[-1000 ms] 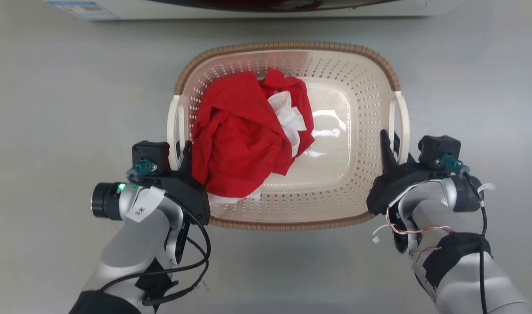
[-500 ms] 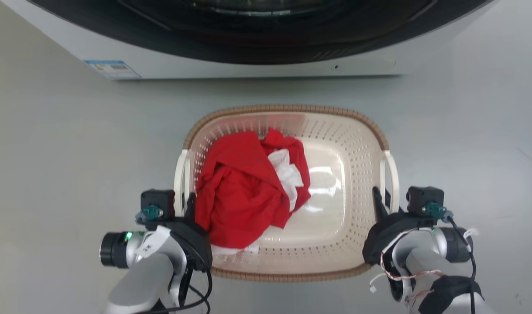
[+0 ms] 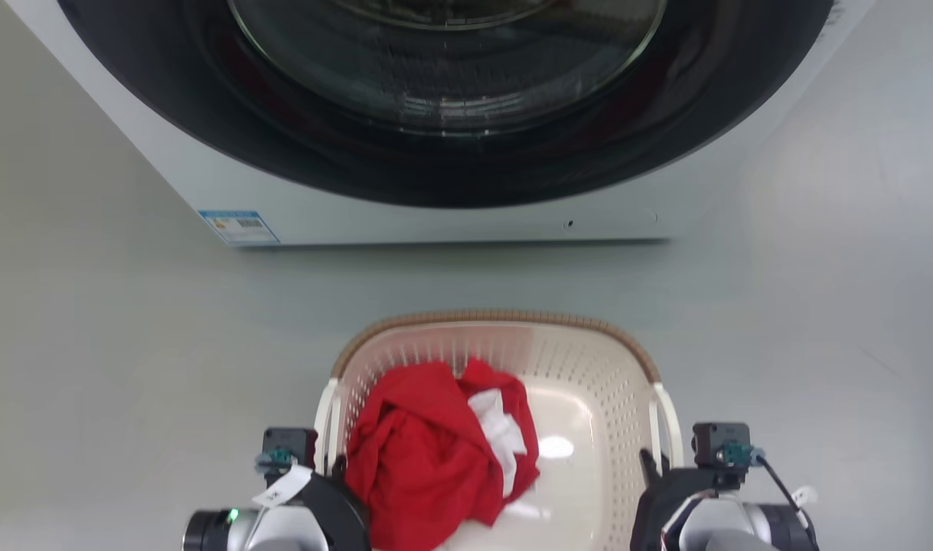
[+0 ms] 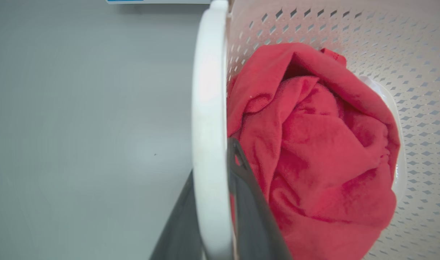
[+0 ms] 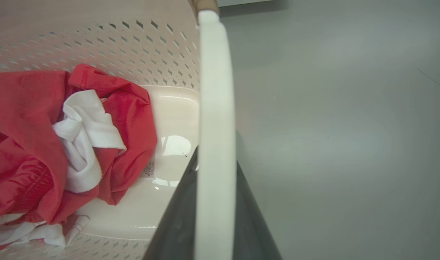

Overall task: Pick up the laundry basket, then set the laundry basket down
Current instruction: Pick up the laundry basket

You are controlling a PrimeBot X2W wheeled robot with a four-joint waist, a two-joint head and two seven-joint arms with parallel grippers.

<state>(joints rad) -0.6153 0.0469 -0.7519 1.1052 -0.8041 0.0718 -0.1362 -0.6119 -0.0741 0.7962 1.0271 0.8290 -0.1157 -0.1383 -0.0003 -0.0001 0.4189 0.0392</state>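
Gripping entries first.

1. Left hand [image 4: 212, 162]: two dark fingers closed across the white left handle [image 4: 209, 90], one outside the loop, one inside beside the red garment [image 3: 428, 444].
2. Right hand [image 5: 217, 144]: clamped the same way across the right handle [image 5: 216, 72].
3. Laundry basket [image 3: 588, 360]: held between both hands, low in the head view, in front of the washing machine [image 3: 435, 222] and well apart from it across grey floor [image 3: 129, 344]. Contents: the red garment with a white cloth [image 3: 500, 428] bundled into it, heaped toward the left side.

Change noted: over the last second the whole head view has swung. The machine was a sliver at the top edge and now takes up the upper half, while the basket shows smaller and lower. That is the camera moving. Both grips and the heap of clothes are as before.

Reading: the body is probably straightening with the load, so the pick-up is under way. Whether the base has cleared the floor cannot be told. Setting down is still to come.
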